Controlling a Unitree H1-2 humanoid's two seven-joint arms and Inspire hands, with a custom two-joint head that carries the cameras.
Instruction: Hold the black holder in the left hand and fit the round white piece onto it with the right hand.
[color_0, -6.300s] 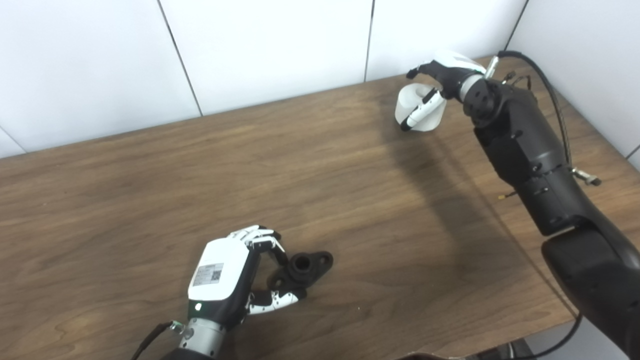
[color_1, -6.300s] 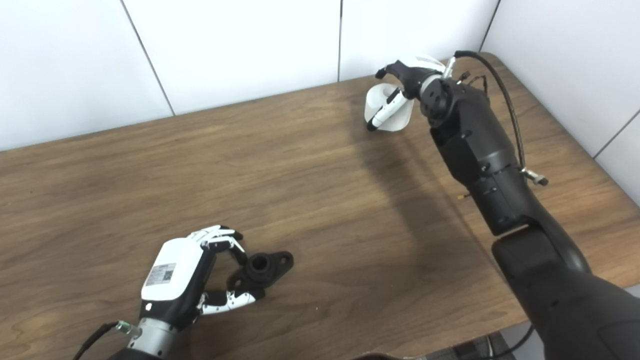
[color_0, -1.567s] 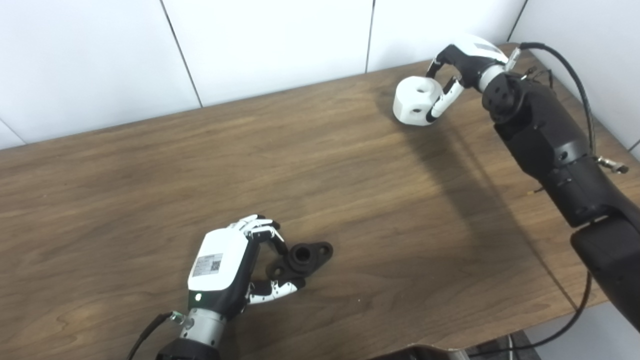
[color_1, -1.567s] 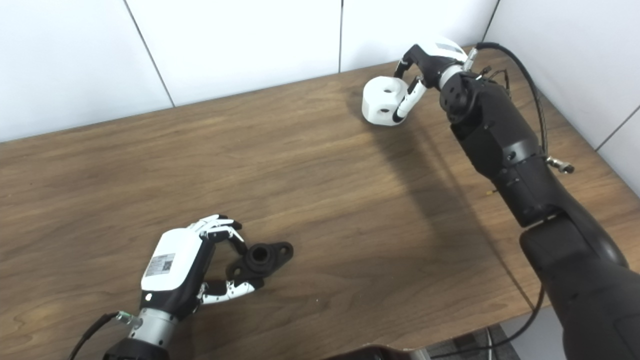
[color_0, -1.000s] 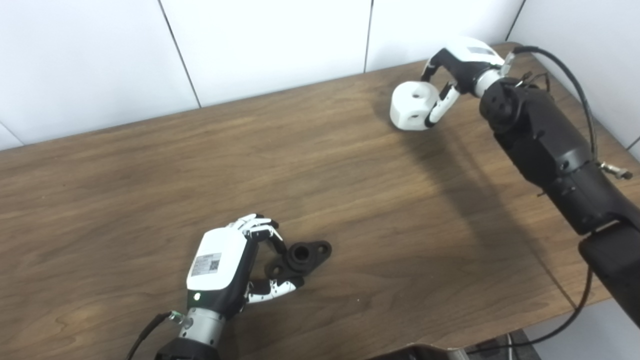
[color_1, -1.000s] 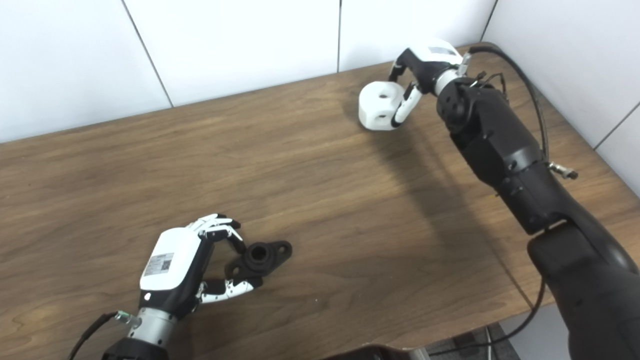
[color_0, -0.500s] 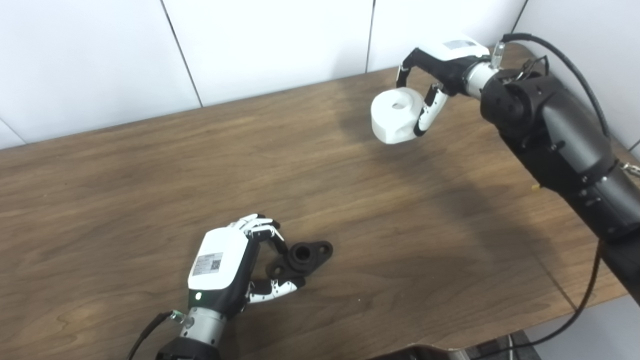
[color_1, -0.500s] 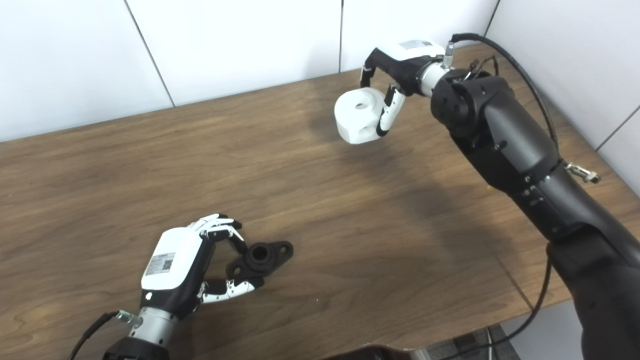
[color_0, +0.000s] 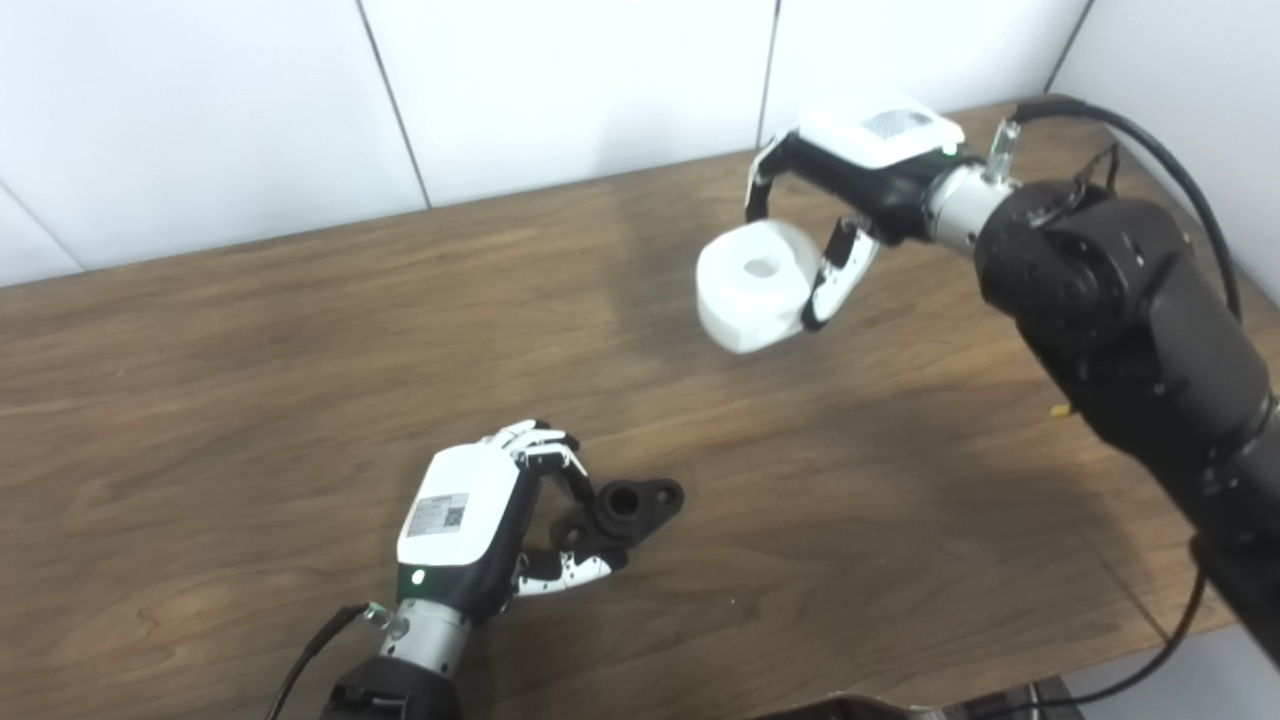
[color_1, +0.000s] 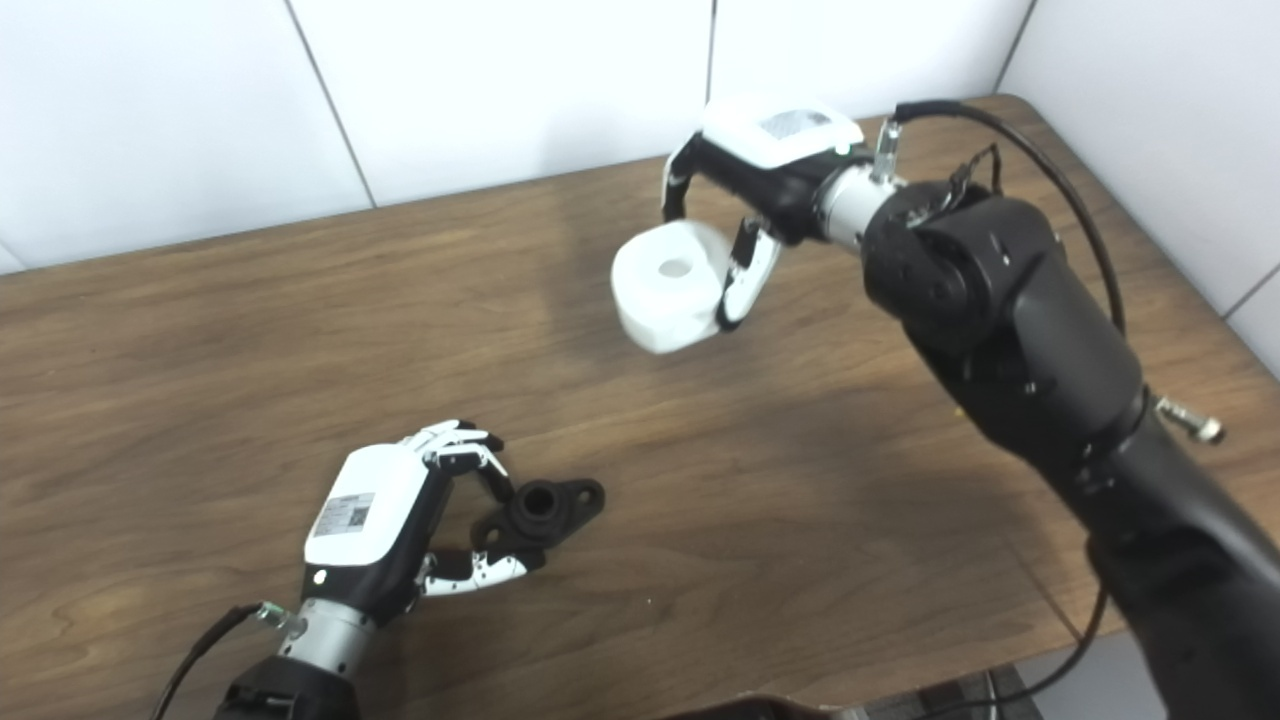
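The black holder (color_0: 628, 506) lies flat on the wooden table (color_0: 250, 330) near the front, its round socket facing up. My left hand (color_0: 470, 525) is shut on its left end, fingers and thumb pinching the flange. My right hand (color_0: 860, 165) is shut on the round white piece (color_0: 752, 286) and holds it in the air above the table's back middle, its centre hole facing up. The white piece is well to the right of and beyond the holder. Both also show in the right eye view, the holder (color_1: 545, 510) and the white piece (color_1: 668, 285).
White tiled walls (color_0: 560, 80) close the table's back and right sides. The table's front right edge (color_0: 1100, 650) runs under my right arm. A black cable (color_0: 1160, 170) loops off my right forearm.
My right hand has carried the white piece leftward and nearer, away from the back right corner and higher off the table. My left hand and the holder have stayed put; the camera shifted slightly.
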